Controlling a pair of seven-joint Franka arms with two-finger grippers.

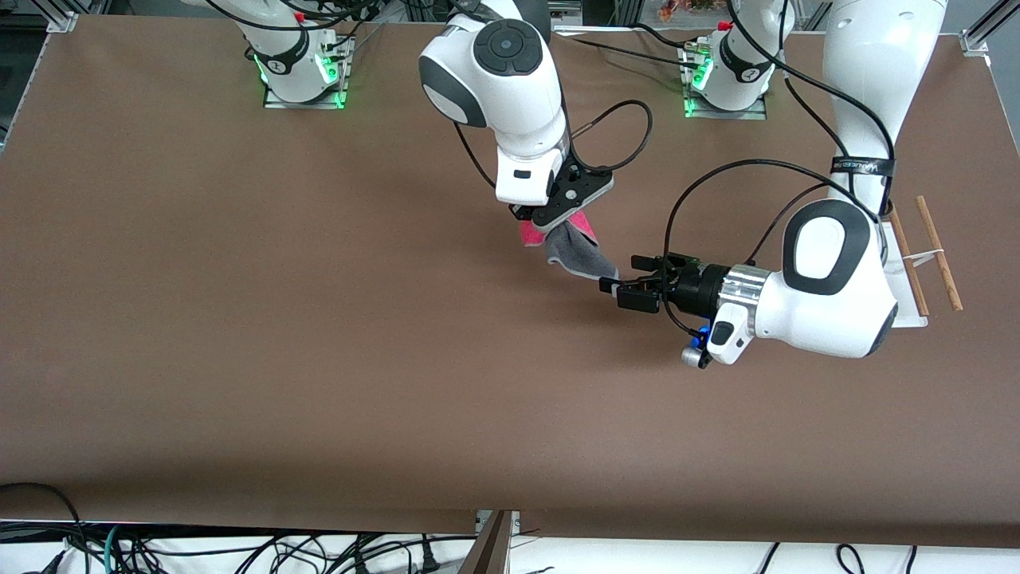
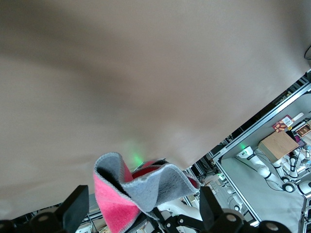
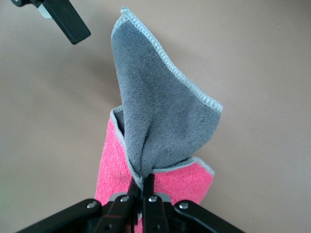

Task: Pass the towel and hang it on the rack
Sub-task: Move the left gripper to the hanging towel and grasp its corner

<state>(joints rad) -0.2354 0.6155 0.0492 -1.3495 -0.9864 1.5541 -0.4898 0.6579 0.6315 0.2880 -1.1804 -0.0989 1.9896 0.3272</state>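
We start with the brown table (image 1: 239, 319), which carries no box, bin or tray; the only stand on it is the rack (image 1: 924, 255), at the left arm's end, with its white base and two thin wooden rods bare. The left arm's forearm covers much of that base, so we can make out only part of it.

The towel (image 1: 575, 245) hangs in the air over the middle of the table, pink-red on one face and grey on the other, with pale stitching along its edge. The right gripper (image 1: 550, 217) holds it from above, fingers pressed together on a bunched fold; in the right wrist view the cloth (image 3: 160, 131) fans out from the pinch.

The left gripper (image 1: 625, 288) slants downward just beside the towel's lower grey corner, its fingers (image 2: 75, 206) spread wide on either side of the cloth (image 2: 138, 189). We cannot tell whether they touch it.
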